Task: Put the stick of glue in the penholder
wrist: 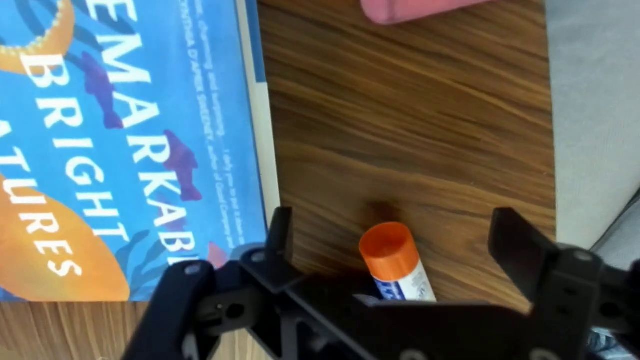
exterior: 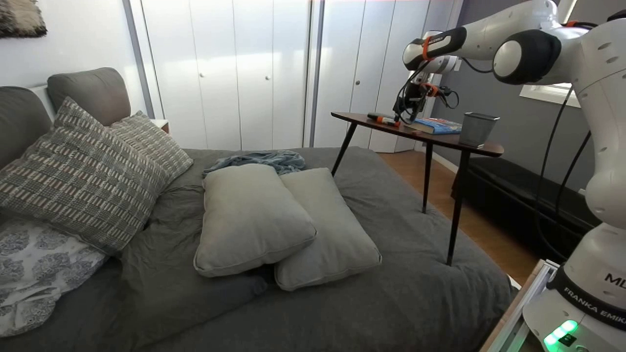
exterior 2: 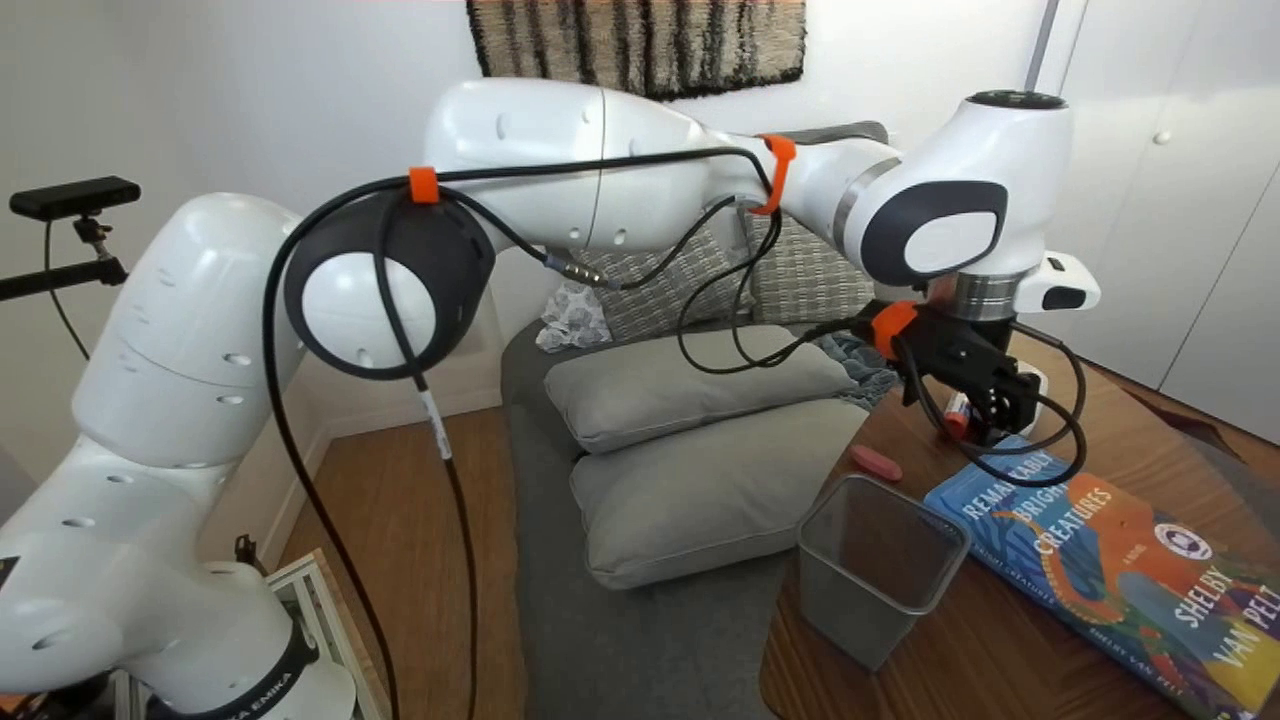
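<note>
The glue stick (wrist: 392,252) has an orange cap and a white and blue body. It lies on the wooden table in the wrist view; its lower part is hidden behind the gripper. It also shows partly in an exterior view (exterior 2: 957,415). My gripper (wrist: 392,223) is open, with one finger on each side of the glue stick, apart from it. In an exterior view the gripper (exterior: 405,117) is low over the table. The penholder, a grey cup with a square rim, stands upright in both exterior views (exterior: 477,131) (exterior 2: 850,600), near the table's end.
A blue and orange book (exterior 2: 1120,570) lies beside the gripper's left finger in the wrist view (wrist: 150,150). A pink item (exterior 2: 876,462) lies between the penholder and the gripper. The table edge (wrist: 552,125) is close to the right finger. Grey pillows (exterior: 254,220) lie on the bed.
</note>
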